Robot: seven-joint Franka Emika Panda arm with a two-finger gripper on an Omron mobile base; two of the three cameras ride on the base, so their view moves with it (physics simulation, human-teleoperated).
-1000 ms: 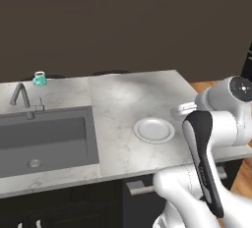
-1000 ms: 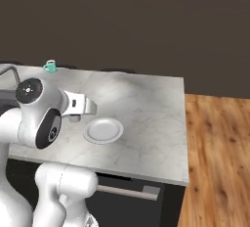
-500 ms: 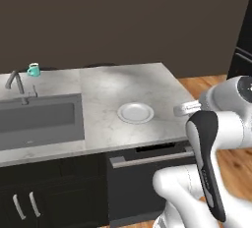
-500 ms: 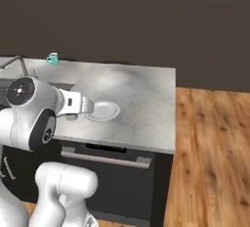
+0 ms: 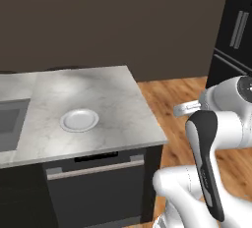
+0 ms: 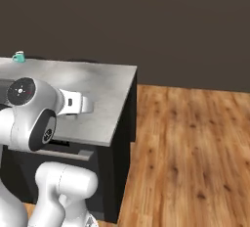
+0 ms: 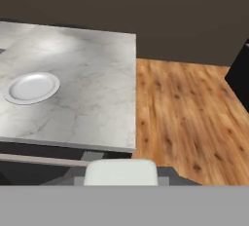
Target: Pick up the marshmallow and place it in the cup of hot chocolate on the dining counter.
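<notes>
So the small teal mug of hot chocolate (image 6: pixel 18 56) is sitting way off at the far back end of the long grey-white marble bench (image 5: pixel 98 92), close to the rear edge. I'm guessing it's parked there so it's out of the way of the inset grey sink (image 5: pixel 7 124). Where the tiny white marshmallow is, I honestly can't tell; it's too small to pick out at this range. The round white plate (image 5: pixel 79 120) lying flat in the middle of the bench is looking bare to me, though.

The robot's hand (image 5: pixel 178 109) is hanging out past the bench's end corner, over the wooden plank floor (image 6: pixel 185 143) and well apart from both plate and mug. It's pinched right down, about as closed as it goes. Whether it's squeezing something soft and tiny between the fingers I can't tell.

The hand is pointing forward across the bench's end toward the wall and tucked in near the arm's own body, which looks like a carrying pose for driving, not reaching. My read: the mug is way out of reach from here, so the base needs to roll around the end of the bench toward it before any drop can happen.
</notes>
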